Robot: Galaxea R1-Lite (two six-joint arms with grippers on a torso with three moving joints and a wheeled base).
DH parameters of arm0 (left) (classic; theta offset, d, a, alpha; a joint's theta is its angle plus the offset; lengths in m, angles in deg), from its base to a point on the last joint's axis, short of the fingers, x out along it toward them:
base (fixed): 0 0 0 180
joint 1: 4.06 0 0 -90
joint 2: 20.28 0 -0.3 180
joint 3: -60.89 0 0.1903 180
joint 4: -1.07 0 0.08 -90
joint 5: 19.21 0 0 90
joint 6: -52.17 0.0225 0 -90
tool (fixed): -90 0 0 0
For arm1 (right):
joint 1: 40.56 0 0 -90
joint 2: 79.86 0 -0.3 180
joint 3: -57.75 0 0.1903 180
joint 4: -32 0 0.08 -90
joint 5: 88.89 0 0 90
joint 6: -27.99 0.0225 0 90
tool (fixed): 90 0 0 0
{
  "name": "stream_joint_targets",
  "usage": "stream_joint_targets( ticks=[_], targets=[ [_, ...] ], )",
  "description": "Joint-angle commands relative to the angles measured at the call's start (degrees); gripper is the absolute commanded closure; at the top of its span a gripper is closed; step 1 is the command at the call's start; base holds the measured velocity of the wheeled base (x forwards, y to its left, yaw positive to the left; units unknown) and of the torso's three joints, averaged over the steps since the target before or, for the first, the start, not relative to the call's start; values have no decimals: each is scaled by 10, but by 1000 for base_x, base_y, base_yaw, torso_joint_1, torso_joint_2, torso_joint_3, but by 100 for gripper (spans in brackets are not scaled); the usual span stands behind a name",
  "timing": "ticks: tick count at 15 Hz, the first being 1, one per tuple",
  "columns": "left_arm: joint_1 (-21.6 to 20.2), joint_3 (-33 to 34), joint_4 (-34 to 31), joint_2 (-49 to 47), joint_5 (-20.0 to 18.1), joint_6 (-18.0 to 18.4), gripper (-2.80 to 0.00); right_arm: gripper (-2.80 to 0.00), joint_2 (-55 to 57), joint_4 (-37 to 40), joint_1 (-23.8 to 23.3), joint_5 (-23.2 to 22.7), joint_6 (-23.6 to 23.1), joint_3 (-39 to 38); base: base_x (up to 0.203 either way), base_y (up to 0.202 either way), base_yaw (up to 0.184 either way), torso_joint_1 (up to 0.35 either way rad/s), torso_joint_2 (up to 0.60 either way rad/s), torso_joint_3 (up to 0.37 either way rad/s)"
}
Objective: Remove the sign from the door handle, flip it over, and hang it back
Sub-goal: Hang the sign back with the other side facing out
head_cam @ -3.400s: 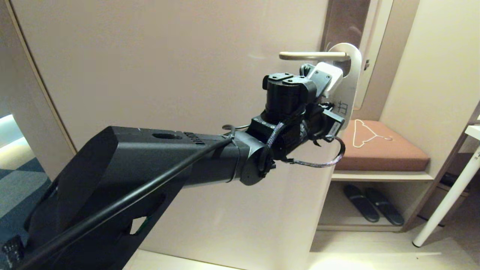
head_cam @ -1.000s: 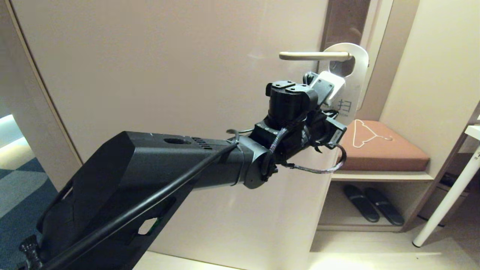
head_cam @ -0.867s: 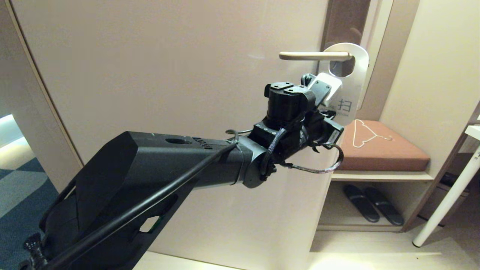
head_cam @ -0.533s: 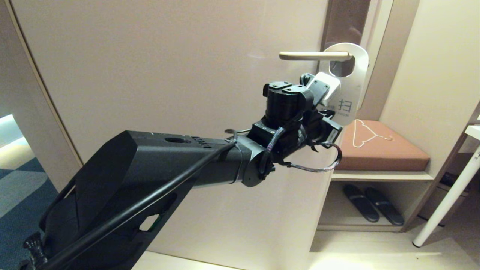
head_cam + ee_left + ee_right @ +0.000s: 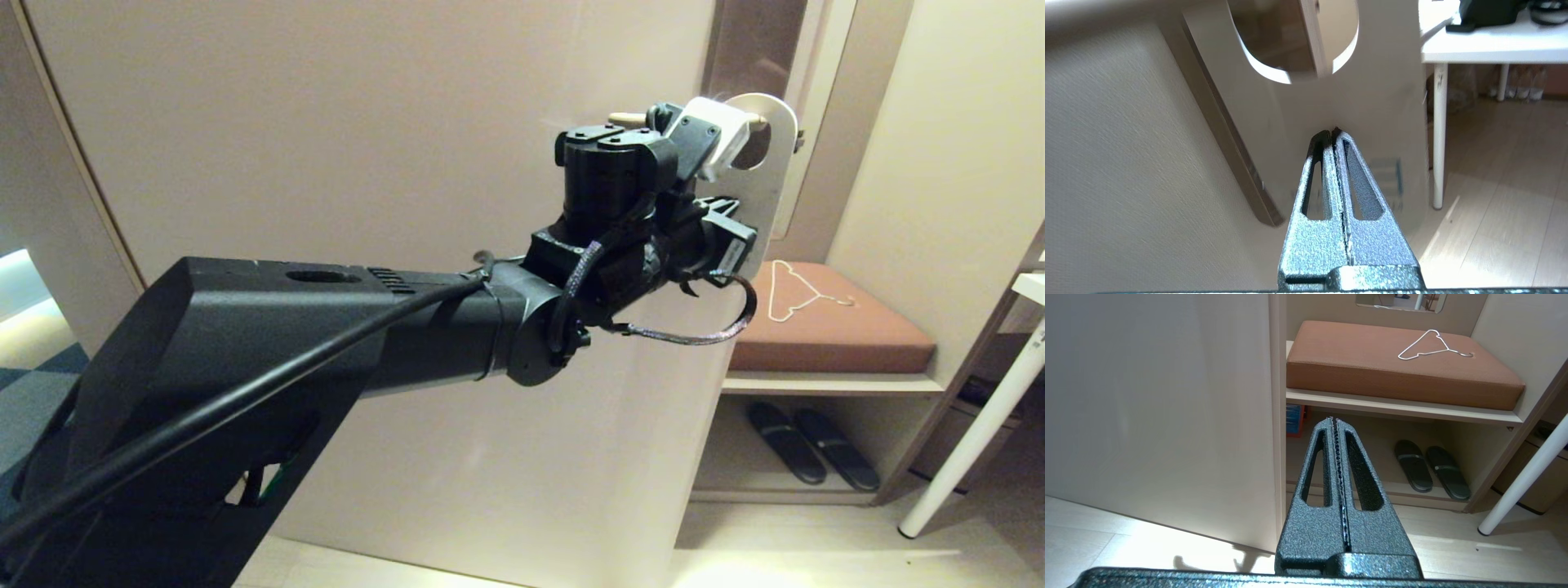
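The white door sign (image 5: 771, 175) hangs at the right end of the door handle (image 5: 624, 118), most of which is hidden behind my left wrist (image 5: 620, 196). In the left wrist view my left gripper (image 5: 1332, 132) is shut and empty, its tips at the sign's face just below its hanging hole (image 5: 1294, 41). The hole is still round the handle. My right gripper (image 5: 1334, 419) is shut and empty, low down and facing the shelf; it is out of the head view.
The beige door (image 5: 367, 122) fills the left and middle. To its right is a bench with a brown cushion (image 5: 824, 327), a white wire hanger (image 5: 796, 294) on it and dark slippers (image 5: 812, 453) below. A white table leg (image 5: 971, 433) slants at far right.
My left arm has risen and its wrist now covers most of the handle. The sign did not go up with it, but its print is now hidden behind my left gripper in the head view.
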Motion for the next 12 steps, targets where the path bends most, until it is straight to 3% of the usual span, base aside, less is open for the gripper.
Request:
stream_joint_targets(
  ticks=[1,12],
  targets=[
    [2,0,1,15,-2,1,0,0,0,0,0,0,0,0,0,0,0,0,0,0],
    [15,0,2,-18,-36,2,0,0,0,0,0,0,0,0,0,0,0,0,0,0]
  ],
)
